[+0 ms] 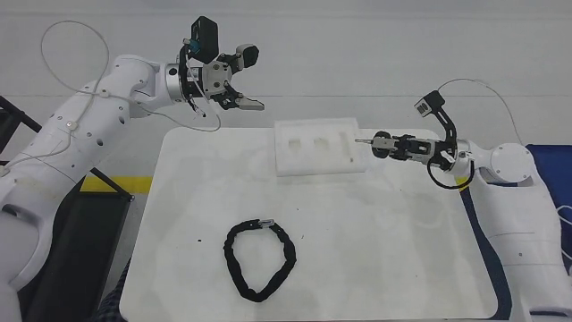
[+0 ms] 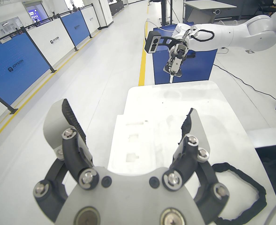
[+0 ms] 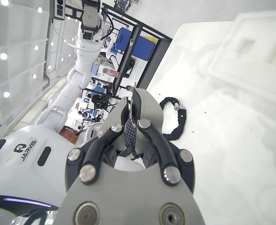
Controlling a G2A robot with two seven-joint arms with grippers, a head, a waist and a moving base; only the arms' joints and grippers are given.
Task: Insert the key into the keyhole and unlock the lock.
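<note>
The left arm [image 1: 98, 121] and right arm [image 1: 514, 174] are clad in white shells, with thin white cables [image 1: 79, 23] looped beside them. On the left gripper [image 2: 127, 108] and right gripper [image 3: 132, 98], black linkages are pinned with silver screws [image 2: 88, 179] to a grey plate [image 2: 128, 195], and pale fingers [image 2: 52, 122] are lined with black ribbed pads [image 2: 71, 115] (one frayed).

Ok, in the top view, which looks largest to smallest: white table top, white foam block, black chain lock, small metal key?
1. white table top
2. white foam block and black chain lock, alike in spread, so unranked
3. small metal key, in the right gripper
</note>
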